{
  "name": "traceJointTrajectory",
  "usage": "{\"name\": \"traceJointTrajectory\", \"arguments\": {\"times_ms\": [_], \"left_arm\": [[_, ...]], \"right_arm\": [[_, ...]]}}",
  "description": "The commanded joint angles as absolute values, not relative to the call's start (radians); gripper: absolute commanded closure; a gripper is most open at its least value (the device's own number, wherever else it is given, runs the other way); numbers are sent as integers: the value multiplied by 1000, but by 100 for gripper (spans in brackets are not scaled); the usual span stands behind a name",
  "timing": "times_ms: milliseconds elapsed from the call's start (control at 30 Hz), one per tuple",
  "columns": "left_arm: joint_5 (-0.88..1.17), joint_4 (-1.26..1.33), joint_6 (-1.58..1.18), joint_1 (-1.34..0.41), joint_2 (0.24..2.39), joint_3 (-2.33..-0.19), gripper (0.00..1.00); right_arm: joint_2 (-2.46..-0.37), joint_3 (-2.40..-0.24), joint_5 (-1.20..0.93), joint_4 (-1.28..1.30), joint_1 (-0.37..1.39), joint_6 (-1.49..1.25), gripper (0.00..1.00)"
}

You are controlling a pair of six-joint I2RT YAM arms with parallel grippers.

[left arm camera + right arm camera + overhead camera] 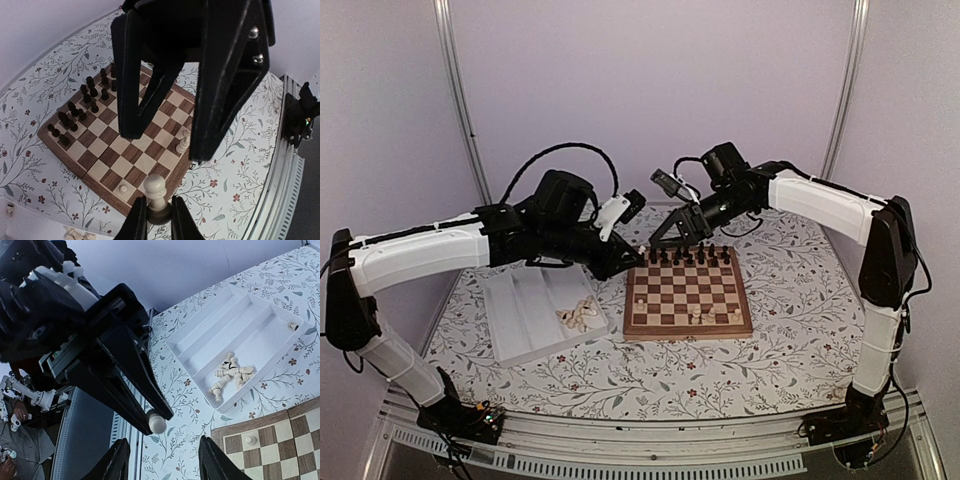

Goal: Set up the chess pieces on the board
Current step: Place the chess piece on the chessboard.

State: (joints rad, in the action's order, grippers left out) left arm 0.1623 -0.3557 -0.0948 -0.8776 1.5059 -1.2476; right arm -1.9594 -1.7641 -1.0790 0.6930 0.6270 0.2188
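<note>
Grip on one pale chess piece by the left gripper: clamped low on the base, leaving the head free and pointing away from the gripper, most likely so as to hand it to the right gripper. Hangs over the table just beside the board's left edge, between tray and board; not yet set down.

Fingers of the right gripper apart, nothing between them. Hovers above the far left corner of the board, close to the left gripper, perhaps coming to take the piece from it.

Dark pieces ranked in two rows along the far edge of the board, which marks the near edge as the pale side. Only a few pale pieces standing there, one by the near left corner and the others toward the near right, so most of the task remains. Rest of the pale pieces heaped lying down at the near right end of the tray, within the left arm's reach.

No brand, label or readable writing anywhere.
</note>
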Motion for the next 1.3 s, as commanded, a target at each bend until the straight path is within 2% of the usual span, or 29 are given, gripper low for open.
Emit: {"name": "traceJointTrajectory", "arguments": {"times_ms": [0, 133, 367, 500, 600, 700, 800, 900, 967, 1100, 1267], "left_arm": [[192, -308, -64, -910, 1544, -1294, 94], [191, -309, -55, -919, 1561, -1316, 94], [179, -295, -57, -922, 1565, -1322, 94], [169, -286, -56, -922, 1563, -1319, 94], [168, -284, -56, -923, 1567, -1322, 94], [159, -280, -57, -922, 1570, -1321, 93], [129, -280, -60, -924, 1575, -1317, 79], [94, -303, -31, -924, 1572, -1307, 62], [56, -333, -3, -922, 1558, -1299, 55], [-42, -378, 69, -889, 1502, -1256, 51], [-20, -364, 40, -808, 1456, -1214, 50]], "right_arm": [[-1973, -1776, -1182, 694, 644, 184, 51], [-1978, -1773, -1199, 692, 649, 178, 53], [-1982, -1744, -1229, 690, 649, 178, 65], [-1982, -1734, -1230, 689, 649, 181, 68], [-1982, -1733, -1227, 686, 649, 179, 75], [-1983, -1732, -1219, 686, 649, 181, 87], [-1974, -1732, -1173, 684, 649, 193, 94], [-1953, -1730, -1092, 692, 638, 213, 96], [-1922, -1718, -1026, 707, 617, 242, 96], [-1826, -1626, -820, 711, 558, 312, 96], [-1698, -1437, -504, 698, 517, 424, 96]]}}
